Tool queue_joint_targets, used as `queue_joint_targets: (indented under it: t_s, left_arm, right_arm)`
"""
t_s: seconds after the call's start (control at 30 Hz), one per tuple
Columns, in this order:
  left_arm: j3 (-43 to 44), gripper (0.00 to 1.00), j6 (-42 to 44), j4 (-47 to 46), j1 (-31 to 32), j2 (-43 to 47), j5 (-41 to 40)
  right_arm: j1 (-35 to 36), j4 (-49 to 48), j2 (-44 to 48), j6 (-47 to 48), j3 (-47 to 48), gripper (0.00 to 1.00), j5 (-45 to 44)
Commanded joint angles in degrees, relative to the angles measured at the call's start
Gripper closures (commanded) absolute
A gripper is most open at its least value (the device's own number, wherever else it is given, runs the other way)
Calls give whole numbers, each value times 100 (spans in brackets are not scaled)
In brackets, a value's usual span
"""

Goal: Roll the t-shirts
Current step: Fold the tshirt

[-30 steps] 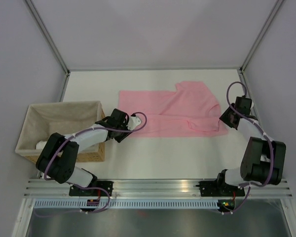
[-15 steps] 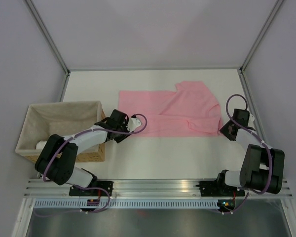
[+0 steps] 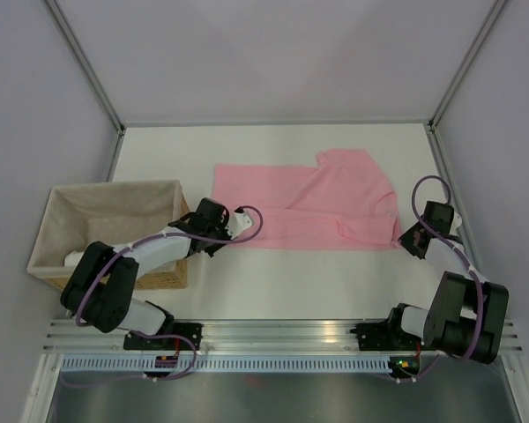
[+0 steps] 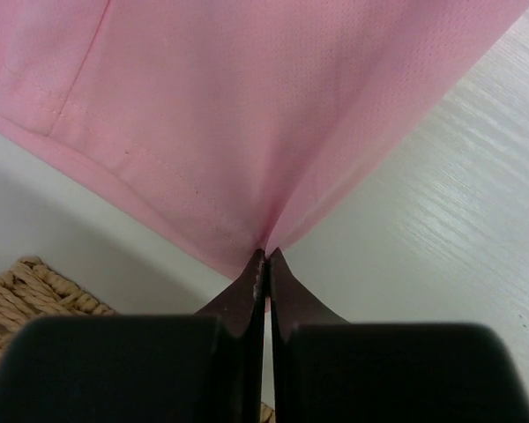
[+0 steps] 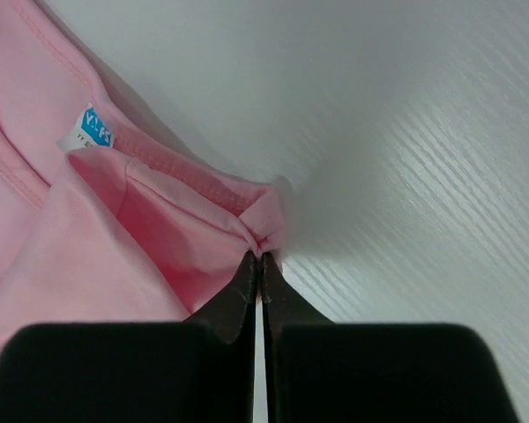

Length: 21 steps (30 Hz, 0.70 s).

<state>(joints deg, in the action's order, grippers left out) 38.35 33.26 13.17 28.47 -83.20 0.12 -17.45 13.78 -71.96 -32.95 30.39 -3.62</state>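
the light-pink t-shirt (image 3: 309, 198) is spread flat on the white table (image 3: 291, 286), in its middle part, with the neck end turned to the right. its near left corner is pinched by the left gripper (image 4: 264, 262), whose jaws are pressed together on the hem, so that the fabric is drawn into a small peak at the tips. the near right corner, by the collar, is clamped in the same way by the right gripper (image 5: 261, 257): the jaws are closed on a bunched fold of cloth, and a small white and blue neck label (image 5: 95, 129) is seen just beyond it. a wicker basket (image 3: 115, 187) with a pale cloth lining is set to the left of the shirt, just beside the left arm, and a piece of its woven edge is caught low in the left wrist view.
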Motion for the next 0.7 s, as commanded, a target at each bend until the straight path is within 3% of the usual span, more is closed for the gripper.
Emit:
queue_joint_targets:
  t_s: [0.0, 0.3, 0.4, 0.43, 0.47, 0.5, 0.6, 0.67]
  left_arm:
    - [-293, 98, 76, 677, 18, 347, 339]
    - [-539, 98, 357, 2198, 18, 1411, 1456]
    - [-539, 98, 471, 2523, 18, 1456, 1438]
    - [-452, 86, 524, 2681, 18, 1429, 1403]
    - [-390, 77, 515, 2752, 18, 1421, 1386]
    - [-294, 67, 498, 2831, 18, 1412, 1385]
    - [347, 56, 245, 2981, 10, 1429, 1385]
    - [1067, 55, -19, 2920, 10, 1351, 1342]
  right_arm:
    - [-153, 466, 358, 43, -60, 100, 158]
    - [-179, 1511, 2044, -291, -201, 100, 169]
    - [-180, 1724, 2669, -606, -262, 81, 239]
    - [-180, 1794, 2905, -651, -253, 59, 178]
    - [-180, 1882, 3003, -730, -236, 51, 116]
    - [-180, 1926, 3169, -757, -140, 47, 11]
    - [-180, 1813, 3372, -774, 220, 39, -393]
    - [-180, 1306, 3338, -652, 536, 39, -246]
